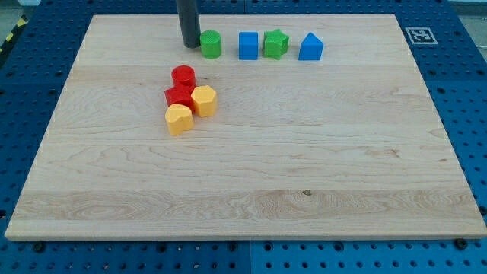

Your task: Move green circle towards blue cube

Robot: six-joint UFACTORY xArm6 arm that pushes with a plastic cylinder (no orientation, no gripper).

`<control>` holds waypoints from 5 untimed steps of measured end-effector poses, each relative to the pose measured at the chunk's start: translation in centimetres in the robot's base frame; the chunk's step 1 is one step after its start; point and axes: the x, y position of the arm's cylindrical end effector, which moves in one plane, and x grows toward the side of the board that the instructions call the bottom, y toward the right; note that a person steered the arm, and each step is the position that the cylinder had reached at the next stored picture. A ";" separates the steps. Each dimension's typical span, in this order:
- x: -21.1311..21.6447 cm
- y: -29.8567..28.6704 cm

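The green circle (211, 44) is a short green cylinder near the view's top, left of centre. The blue cube (248, 45) stands just to its right, with a small gap between them. My tip (189, 44) is the lower end of the dark rod; it rests on the board right beside the green circle's left side, touching it or nearly so.
A green star (276, 43) and a blue triangular block (310, 47) continue the row to the right. A cluster lies lower left: a red cylinder (183, 76), a red block (179, 97), a yellow hexagon (204, 100), a yellow block (179, 119). The board's top edge (243, 15) is close.
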 end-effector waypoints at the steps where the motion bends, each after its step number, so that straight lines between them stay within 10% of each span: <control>1: 0.0 0.0; 5: 1.6 -0.6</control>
